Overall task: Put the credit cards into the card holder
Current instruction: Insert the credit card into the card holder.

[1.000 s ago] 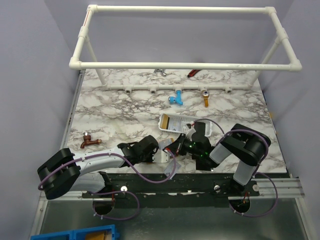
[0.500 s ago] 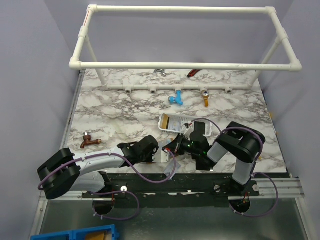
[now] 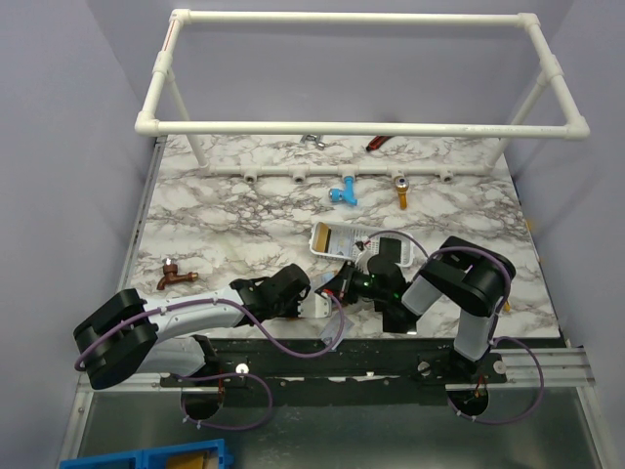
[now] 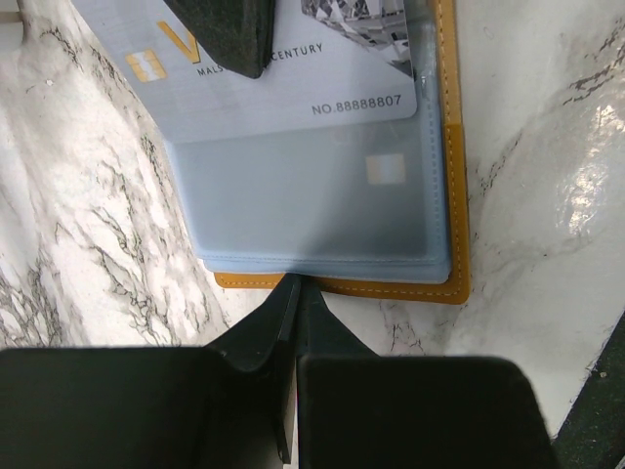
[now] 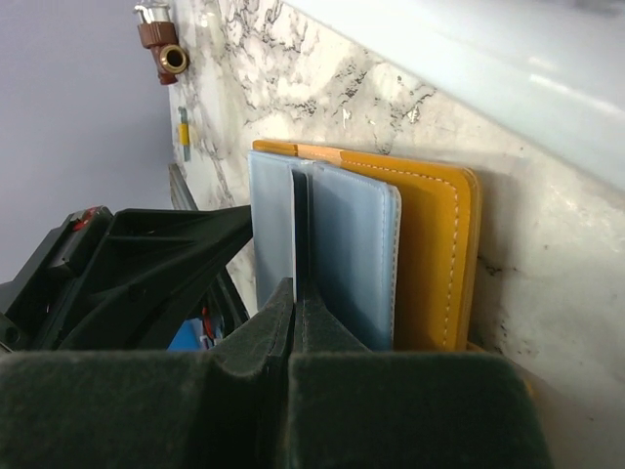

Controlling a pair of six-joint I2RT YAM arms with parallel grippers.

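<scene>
The holder (image 4: 454, 195) lies open on the marble table (image 4: 547, 147), close to the near edge and about midway left to right, between the two claws. A silvery card (image 4: 293, 93) sits part way inside a clear sleeve (image 4: 312, 215), with the end nearest the right claw sticking out. The left claw (image 4: 293, 285) is fully closed and grips the holder's edge. The right claw (image 5: 293, 293) is closed too, tips on the card; whether it pinches the card is unclear. To finish well, the left claw should probably brace the holder while the right pushes the card in straight and flat, so the sleeve does not buckle.
</scene>
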